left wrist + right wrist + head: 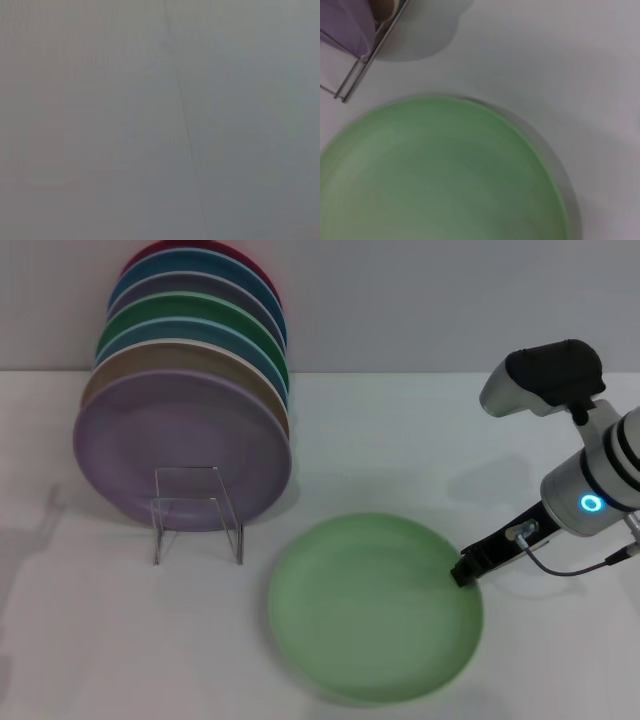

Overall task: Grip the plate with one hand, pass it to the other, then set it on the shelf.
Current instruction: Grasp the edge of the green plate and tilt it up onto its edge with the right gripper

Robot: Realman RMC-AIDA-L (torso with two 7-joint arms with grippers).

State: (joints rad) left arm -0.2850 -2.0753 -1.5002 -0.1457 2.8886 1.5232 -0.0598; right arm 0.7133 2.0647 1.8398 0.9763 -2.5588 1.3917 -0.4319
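The pale mint-green plate (372, 608) lies on the white table, front and centre, and it fills the lower part of the right wrist view (440, 175). My right gripper (466, 569) reaches in from the right and its black tip is at the plate's right rim. The metal wire shelf (197, 512) stands to the plate's left and behind it, and a corner of it shows in the right wrist view (364, 61). My left gripper is out of view; the left wrist view shows only a plain grey surface.
Several upright plates fill the shelf, with a lilac plate (180, 450) at the front, also seen in the right wrist view (342, 22), and a darker green plate (200, 318) among those behind. A grey wall stands behind the white table (420, 440).
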